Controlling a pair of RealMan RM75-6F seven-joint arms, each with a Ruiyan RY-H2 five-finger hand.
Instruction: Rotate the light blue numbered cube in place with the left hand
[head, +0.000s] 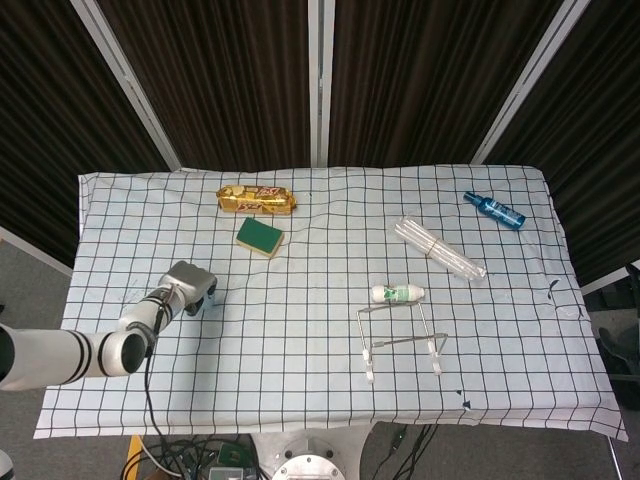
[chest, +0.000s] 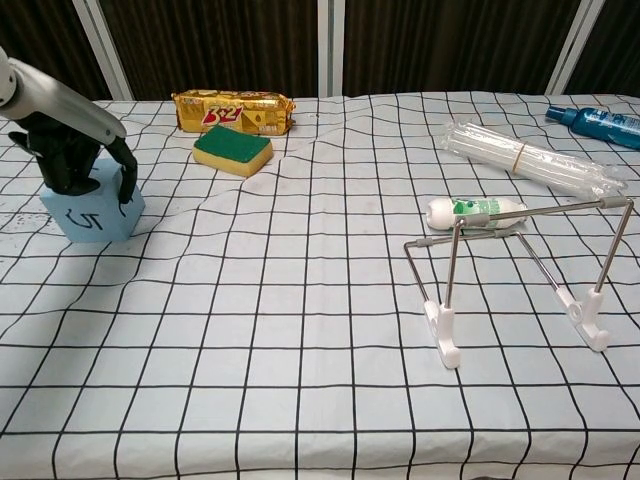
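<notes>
Blue cube gripped near the table's left edge

Light blue and marked with a hand-drawn 5 on its front face, the cube (chest: 92, 213) sits on the checked cloth (chest: 300, 330) near the table's left edge, about midway between front and back. The left hand (chest: 70, 155) grasps it from above, dark fingers (chest: 124, 170) curled down over its top and right side. From the head view, the hand (head: 190, 287) covers nearly all of the cube. The right hand does not appear in either view.

Near the far edge lies a gold snack pack (chest: 235, 111), with a green sponge (chest: 233, 149) just in front of it. A blue spray bottle (chest: 600, 124) lies at the far right corner. A clear sleeve of straws (chest: 530, 158) rests right of centre, and nearer the front a small white bottle (chest: 478, 211) lies behind a wire stand (chest: 520, 275).
</notes>
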